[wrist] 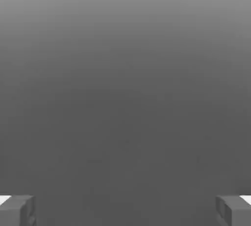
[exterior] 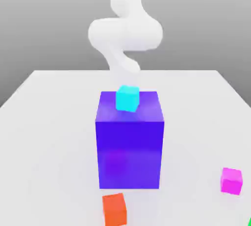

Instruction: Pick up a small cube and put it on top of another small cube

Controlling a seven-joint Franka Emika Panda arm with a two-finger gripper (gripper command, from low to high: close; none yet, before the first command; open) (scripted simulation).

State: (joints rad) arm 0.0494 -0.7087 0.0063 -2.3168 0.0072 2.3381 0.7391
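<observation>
In the exterior view we saw a white table with a big blue-purple block standing near its middle. A small cyan cube sat on top of that block, toward its far edge. Behind the block rose the white arm, bent over above the table. The small pink cube lay on the table toward the exterior view's right, near the front, well apart from the block. A small orange cube lay on the table just in front of the block.

In the hand view we saw the gripper with its two grey fingertips standing wide apart, nothing between them, against a plain grey ground.
</observation>
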